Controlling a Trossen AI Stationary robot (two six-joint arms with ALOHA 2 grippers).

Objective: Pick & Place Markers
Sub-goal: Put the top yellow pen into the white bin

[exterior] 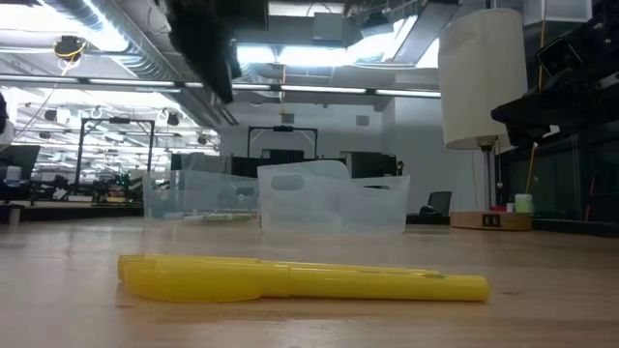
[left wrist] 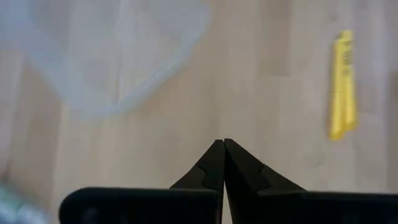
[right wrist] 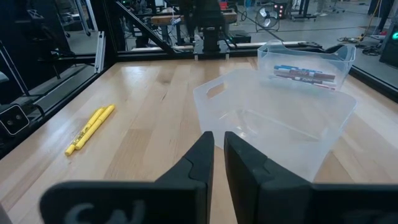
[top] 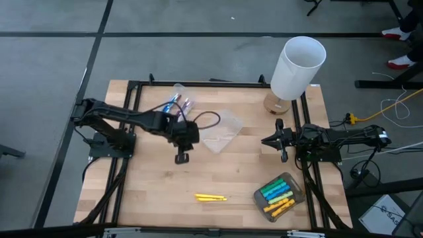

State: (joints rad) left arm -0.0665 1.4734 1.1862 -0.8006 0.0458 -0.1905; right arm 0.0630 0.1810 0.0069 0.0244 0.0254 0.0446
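Two yellow markers (top: 210,197) (left wrist: 342,84) lie side by side on the wooden table near its front edge. Nearer the table's middle, my left gripper (top: 181,158) (left wrist: 223,142) hangs above the bare wood, pointing steeply down, shut and with nothing between its fingers. An empty clear tub (top: 221,130) (right wrist: 280,118) stands just beyond it. A second clear tub (top: 177,102) at the far side holds blue-capped and purple markers (right wrist: 305,73). A third tub (top: 279,195) at the front right holds green, light blue and yellow markers. My right gripper (top: 266,141) (right wrist: 217,146) waits at the right edge, its fingers a narrow gap apart.
A lamp with a tall white shade (top: 299,66) stands on a wooden base at the far right corner. Black frame rails (top: 132,86) run around the table. Bare wood lies between the yellow markers and the empty tub.
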